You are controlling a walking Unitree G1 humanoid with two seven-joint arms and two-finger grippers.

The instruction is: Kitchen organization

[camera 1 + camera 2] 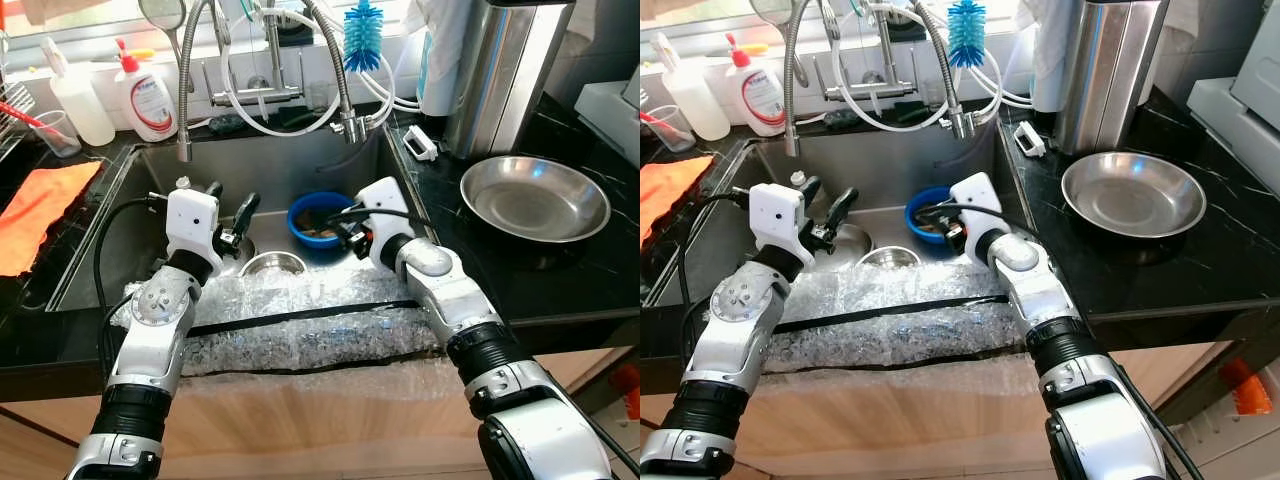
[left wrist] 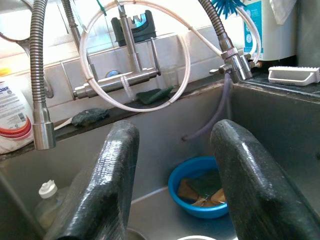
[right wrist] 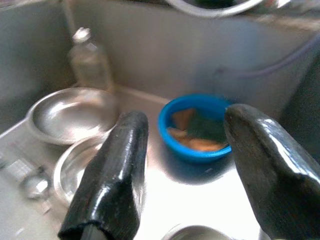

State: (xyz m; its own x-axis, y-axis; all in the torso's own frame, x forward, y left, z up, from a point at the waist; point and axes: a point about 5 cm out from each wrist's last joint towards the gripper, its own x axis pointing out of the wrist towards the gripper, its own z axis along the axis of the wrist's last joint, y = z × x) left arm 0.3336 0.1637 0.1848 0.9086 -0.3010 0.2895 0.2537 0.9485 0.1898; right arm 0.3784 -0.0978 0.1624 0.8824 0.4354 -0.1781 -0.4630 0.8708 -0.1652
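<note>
A blue bowl point(image 1: 318, 222) holding sponges sits on the floor of the steel sink point(image 1: 270, 160), towards its right side. My right gripper point(image 1: 338, 230) hangs open just above the bowl's near right rim; in the right wrist view the bowl point(image 3: 197, 125) lies between and beyond the two fingers, which hold nothing. My left gripper point(image 1: 232, 205) is open over the sink's left half, pointing at the back wall, with the blue bowl point(image 2: 200, 192) low between its fingers. A small steel bowl point(image 1: 272, 264) lies near the drain, and a larger steel bowl point(image 3: 70, 112) rests beside it.
A small clear bottle point(image 3: 87, 57) stands in the sink's far left corner. Faucet hoses point(image 1: 270, 90) hang over the back. Bubble wrap point(image 1: 300, 320) covers the front edge. On the right counter are a steel pan point(image 1: 535, 198) and a steel canister point(image 1: 500, 70). An orange cloth point(image 1: 40, 215) lies left.
</note>
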